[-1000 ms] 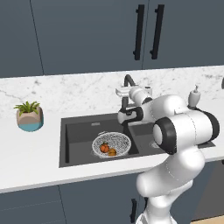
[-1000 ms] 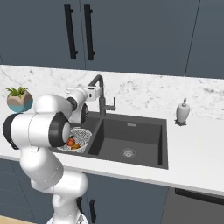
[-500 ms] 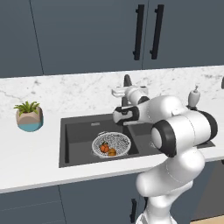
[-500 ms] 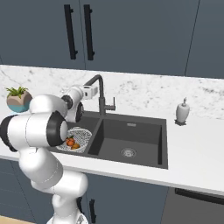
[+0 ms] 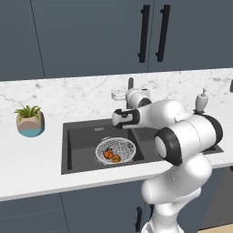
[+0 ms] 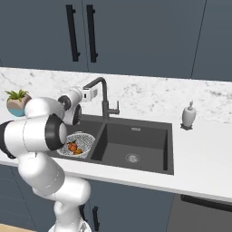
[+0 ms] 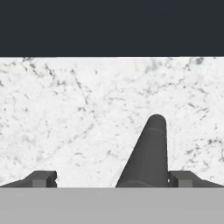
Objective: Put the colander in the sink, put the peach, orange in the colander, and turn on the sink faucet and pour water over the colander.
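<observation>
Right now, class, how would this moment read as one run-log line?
colander: in left sink basin | peach, orange: inside | pincer: open, at faucet | water: none seen

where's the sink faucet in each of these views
Left base view: the sink faucet pokes up behind the arm's wrist, at the back edge of the sink.
Right base view: it stands at centre left, behind the divider between the basins.
Hand view: a dark rod rises at lower centre against the marble; probably the faucet.
Shared landmark: the colander with both fruits, in front of the faucet.
</observation>
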